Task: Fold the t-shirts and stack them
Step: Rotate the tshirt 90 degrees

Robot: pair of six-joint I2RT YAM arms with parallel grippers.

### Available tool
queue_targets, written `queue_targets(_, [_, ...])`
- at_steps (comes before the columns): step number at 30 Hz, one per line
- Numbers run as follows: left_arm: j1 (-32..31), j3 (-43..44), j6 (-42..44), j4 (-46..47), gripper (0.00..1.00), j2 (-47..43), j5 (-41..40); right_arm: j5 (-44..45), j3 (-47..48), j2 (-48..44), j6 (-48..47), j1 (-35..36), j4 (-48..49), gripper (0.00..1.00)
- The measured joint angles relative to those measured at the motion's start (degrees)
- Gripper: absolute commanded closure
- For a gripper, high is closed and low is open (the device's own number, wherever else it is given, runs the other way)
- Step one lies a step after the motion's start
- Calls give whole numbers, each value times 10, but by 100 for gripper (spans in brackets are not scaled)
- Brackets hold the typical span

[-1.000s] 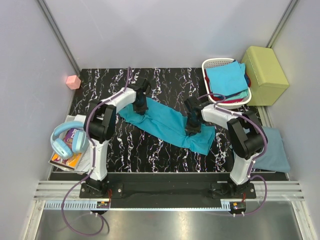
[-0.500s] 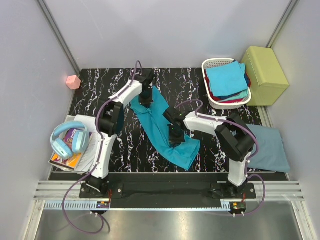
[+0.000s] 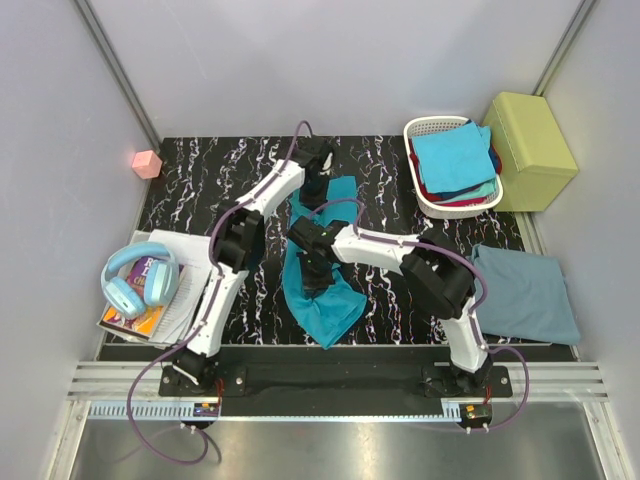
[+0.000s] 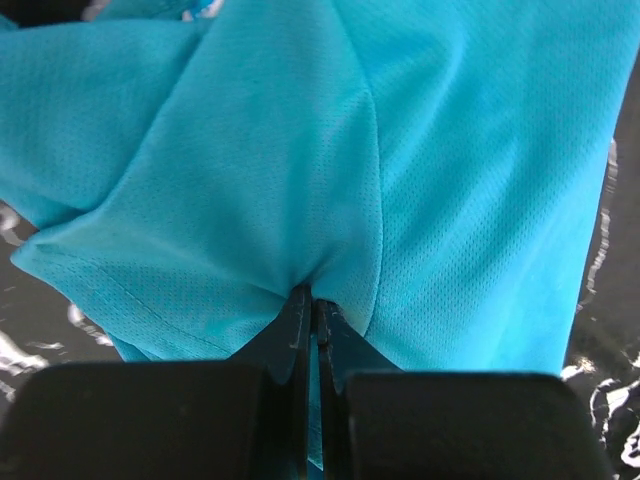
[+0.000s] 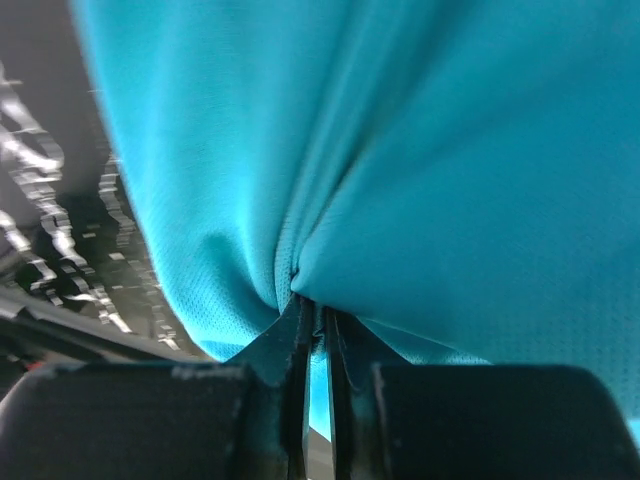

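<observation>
The large teal t-shirt (image 3: 322,300) lies bunched in a strip running from far to near across the middle of the black marbled table (image 3: 200,190). My left gripper (image 3: 318,190) is shut on its far end; the left wrist view shows the cloth (image 4: 400,160) pinched between the jaws (image 4: 310,300). My right gripper (image 3: 312,265) is shut near the shirt's near end; the right wrist view shows the cloth (image 5: 450,150) gathered into its jaws (image 5: 312,315). A folded grey-blue t-shirt (image 3: 525,295) lies at the right edge. Bright blue, teal and red shirts (image 3: 455,160) fill the basket.
A white slatted basket (image 3: 425,130) stands at the back right, next to a yellow-green padded box (image 3: 528,135). Blue headphones (image 3: 135,280) rest on books at the left edge. A pink cube (image 3: 147,163) sits at the far left.
Both grippers have swung the teal shirt round from a left-right line to a far-near line. The left gripper moved right and away; the right gripper moved left toward the table's middle.
</observation>
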Motion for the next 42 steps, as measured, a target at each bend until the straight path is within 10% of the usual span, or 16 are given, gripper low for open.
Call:
queue_targets(23, [7, -43, -4, 24, 94, -21, -35, 30, -40, -24, 3, 14, 21, 100])
queue_targets(25, [16, -42, -4, 18, 84, -21, -35, 36, -51, -32, 4, 14, 26, 86])
queue_targets(30, [23, -42, -5, 15, 53, -21, -38, 45, -48, -37, 2, 14, 30, 5])
queue_targets(34, [23, -43, -12, 21, 1, -31, -54, 65, -17, -54, -21, 16, 8, 0])
queue_targets(42, [23, -50, -21, 38, 1, -163, -73, 129, 214, -64, -77, 10, -62, 0])
